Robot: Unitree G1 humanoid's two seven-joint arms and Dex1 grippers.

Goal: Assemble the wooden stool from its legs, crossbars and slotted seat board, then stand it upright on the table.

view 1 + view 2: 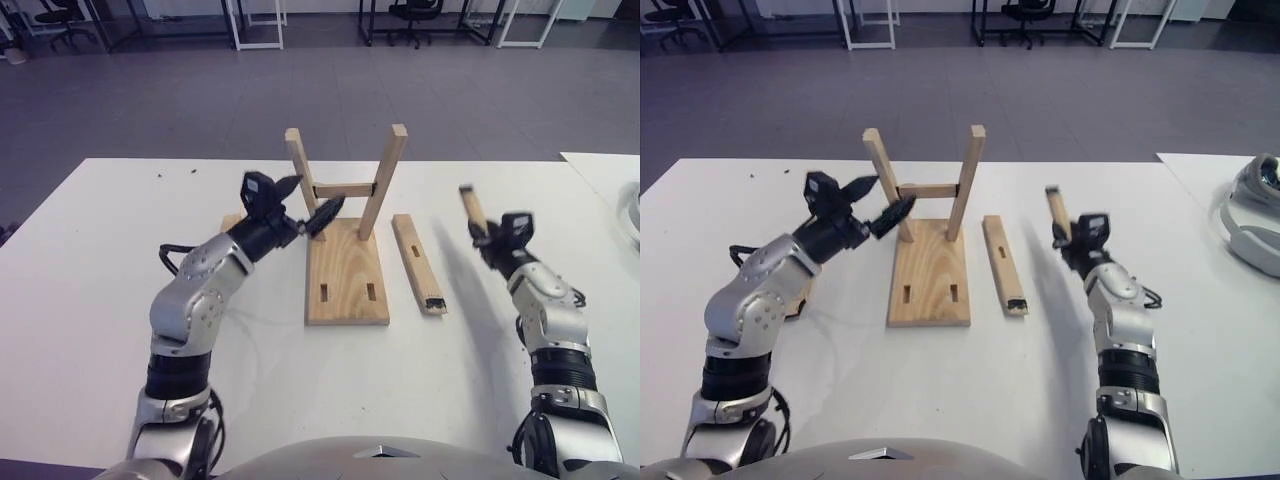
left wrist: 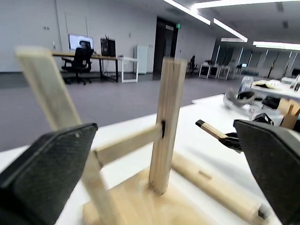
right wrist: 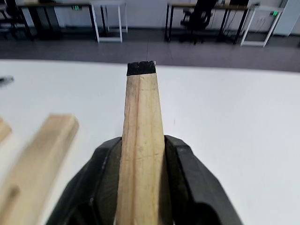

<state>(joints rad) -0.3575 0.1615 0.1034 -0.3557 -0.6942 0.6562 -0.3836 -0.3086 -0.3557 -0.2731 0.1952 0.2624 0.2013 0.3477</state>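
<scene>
The slotted seat board (image 1: 347, 285) lies flat at the table's middle. Two legs (image 1: 298, 160) (image 1: 385, 180) stand in its far end, joined by a crossbar (image 1: 343, 190). My left gripper (image 1: 308, 200) is open, its fingers close to the left standing leg (image 2: 51, 89). A loose leg (image 1: 418, 263) lies on the table right of the board. Farther right, my right gripper (image 1: 490, 238) is shut on a wooden crossbar (image 3: 140, 122) with a black tip, held above the table and tilted up.
Another wooden piece (image 1: 231, 222) peeks out from under my left forearm. A white headset-like object (image 1: 1252, 215) rests on the neighbouring table at far right. Open tabletop lies in front of the board; desks and chairs stand across the floor beyond.
</scene>
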